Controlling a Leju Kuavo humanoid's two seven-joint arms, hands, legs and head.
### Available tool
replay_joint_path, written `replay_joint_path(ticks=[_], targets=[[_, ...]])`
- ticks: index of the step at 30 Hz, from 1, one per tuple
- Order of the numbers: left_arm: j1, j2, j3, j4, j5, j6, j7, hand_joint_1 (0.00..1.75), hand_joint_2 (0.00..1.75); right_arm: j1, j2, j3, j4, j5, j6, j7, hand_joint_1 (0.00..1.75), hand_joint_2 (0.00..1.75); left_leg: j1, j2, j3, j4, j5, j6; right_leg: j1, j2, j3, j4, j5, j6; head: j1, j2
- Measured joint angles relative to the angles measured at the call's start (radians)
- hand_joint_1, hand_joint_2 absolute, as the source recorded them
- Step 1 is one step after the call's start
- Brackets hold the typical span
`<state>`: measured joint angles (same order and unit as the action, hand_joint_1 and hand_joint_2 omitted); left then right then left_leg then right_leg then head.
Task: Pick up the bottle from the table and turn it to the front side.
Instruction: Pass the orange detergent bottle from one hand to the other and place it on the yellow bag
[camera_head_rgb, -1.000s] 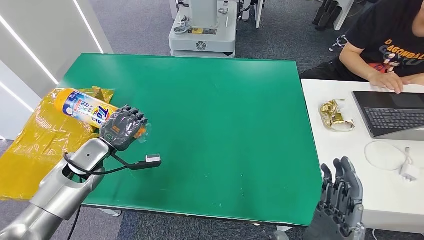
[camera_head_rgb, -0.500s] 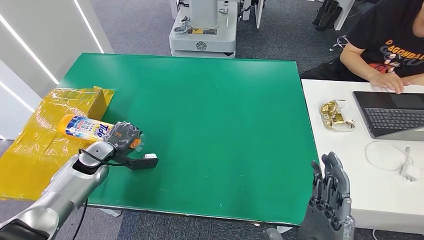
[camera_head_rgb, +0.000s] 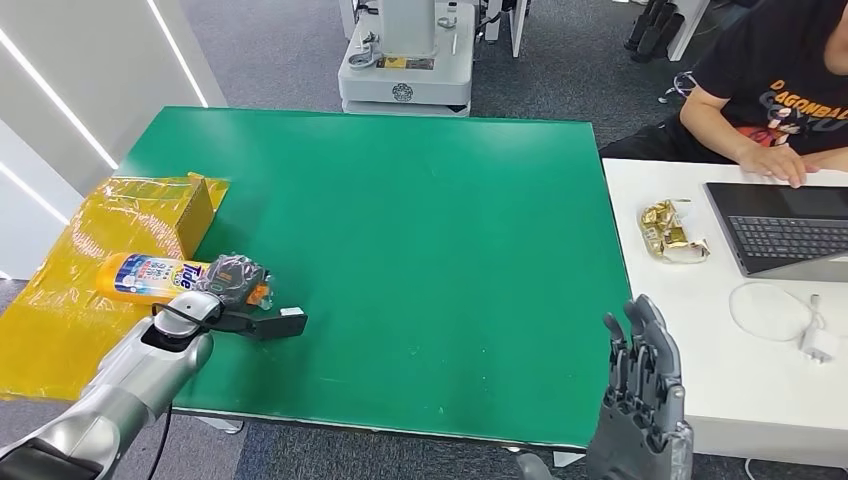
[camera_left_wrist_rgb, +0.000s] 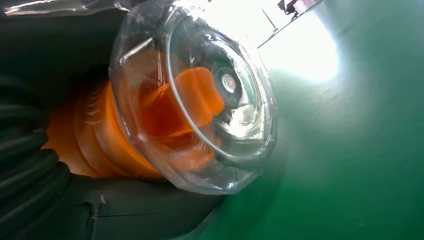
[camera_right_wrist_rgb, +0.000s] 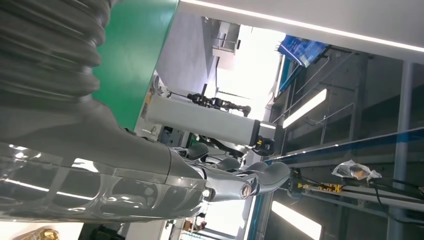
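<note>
An orange Tide bottle with a blue and white label lies on its side at the near left of the green table. My left hand grips it at the neck end. Up close, the left wrist view shows the clear cap and orange neck, held by my dark fingers just above the green surface. Low at the table's near right corner my right hand is raised with its fingers straight, holding nothing.
A yellow box wrapped in yellow plastic sits at the table's left edge beside the bottle. A white table on the right holds a laptop, a gold wrapper and a cable; a person sits there. A robot base stands behind.
My left hand has lowered the bottle toward the table and drawn it nearer and leftward, the bottle now lying flatter. My right hand has stayed almost where it was.
</note>
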<state>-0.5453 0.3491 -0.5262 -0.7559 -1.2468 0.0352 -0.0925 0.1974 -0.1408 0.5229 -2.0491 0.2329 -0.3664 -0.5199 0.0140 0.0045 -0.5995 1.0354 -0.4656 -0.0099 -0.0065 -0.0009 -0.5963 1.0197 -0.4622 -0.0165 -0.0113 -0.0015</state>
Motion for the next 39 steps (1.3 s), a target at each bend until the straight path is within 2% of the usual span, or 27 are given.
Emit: replay_joint_path(ticks=[4,11,26,32,35,39], targets=[[0.003,-0.001,0.017,0.003,0.0,-0.012,0.004,0.0,1.75,0.0,0.006,-0.002,0.0,0.005,0.015,0.01,0.0,1.75,0.0,0.0,0.0,0.0,0.0,0.0,0.0,0.0,0.0,0.0,0.0,0.0,0.0,0.0],[0.008,-0.014,0.052,0.003,0.002,-0.004,0.02,0.0,1.75,0.0,0.018,-0.006,-0.001,0.016,0.019,0.016,0.0,1.75,0.0,0.0,0.002,-0.001,0.001,-0.001,0.0,0.0,0.002,0.0,0.0,0.0,0.0,0.0],[0.002,-0.022,0.068,0.003,-0.009,0.0,0.03,0.0,1.75,0.0,0.028,-0.008,-0.003,0.021,0.016,0.024,0.0,1.75,0.0,0.0,0.006,-0.001,0.001,-0.002,0.0,0.0,0.005,0.0,0.0,0.0,0.0,0.0],[0.007,-0.024,0.083,-0.001,-0.004,0.03,0.024,0.0,1.75,0.001,0.028,-0.008,-0.005,0.03,0.004,0.028,0.0,1.75,0.0,0.0,0.006,-0.001,0.001,-0.002,0.0,0.0,0.005,0.0,0.0,0.0,0.0,0.0],[0.028,-0.02,0.1,-0.031,0.023,0.044,0.003,0.0,1.75,0.001,0.027,-0.008,-0.006,0.03,-0.003,0.028,0.0,1.75,0.0,0.0,0.005,-0.001,0.001,-0.002,0.0,0.0,0.004,0.001,0.0,0.0,0.0,0.0],[0.068,0.009,0.108,-0.13,0.037,0.049,-0.018,0.0,1.75,0.002,0.027,-0.008,-0.006,0.025,-0.017,0.028,0.0,1.75,0.0,0.0,0.004,-0.001,0.001,-0.002,0.0,0.0,0.003,0.0,0.0,0.0,0.0,0.0]])
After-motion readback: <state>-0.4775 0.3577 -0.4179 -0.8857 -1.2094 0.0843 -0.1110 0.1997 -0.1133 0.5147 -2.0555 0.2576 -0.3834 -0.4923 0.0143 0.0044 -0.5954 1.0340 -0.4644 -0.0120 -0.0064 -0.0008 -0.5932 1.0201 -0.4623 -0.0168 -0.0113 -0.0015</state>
